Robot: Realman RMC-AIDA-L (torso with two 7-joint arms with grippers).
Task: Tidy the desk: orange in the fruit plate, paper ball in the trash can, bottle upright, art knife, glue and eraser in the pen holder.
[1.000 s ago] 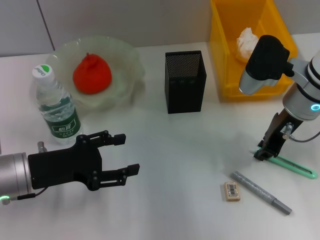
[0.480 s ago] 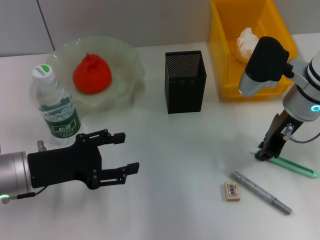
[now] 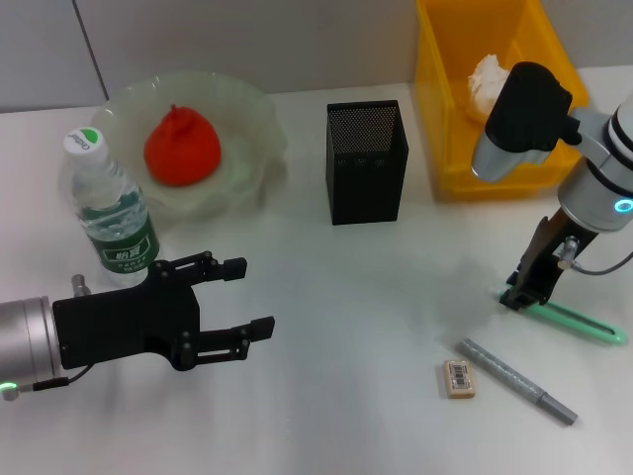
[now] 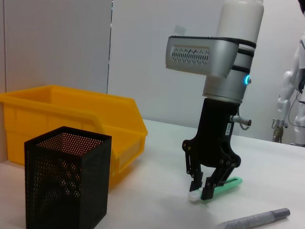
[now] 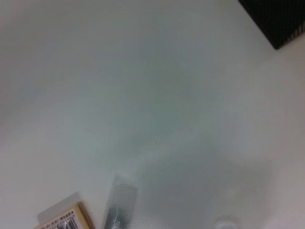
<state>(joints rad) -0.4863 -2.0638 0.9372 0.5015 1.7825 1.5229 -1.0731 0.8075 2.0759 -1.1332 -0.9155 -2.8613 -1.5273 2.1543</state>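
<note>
trash can (image 3: pixel 447 148): far wall cut off by the head view's top edge
paper ball (image 3: pixel 485 81): partly hidden behind the right arm
eraser (image 5: pixel 64 220): cut off, blurred

The white table (image 3: pixel 376 297) is bare between the black metal-mesh square pen holder (image 3: pixel 366 161) and the small beige rectangular eraser (image 3: pixel 456 378); a gripper can pass there. The bright yellow rectangular plastic trash can (image 3: pixel 450 119) stands near the pen holder, with a narrow gap between them. The left gripper (image 3: pixel 237 297), fingers apart, blocks the near left area. The upright clear plastic bottle (image 3: pixel 109 213) stands just beside the pale-green scalloped fruit plate (image 3: pixel 252 129), closing that side.
</note>
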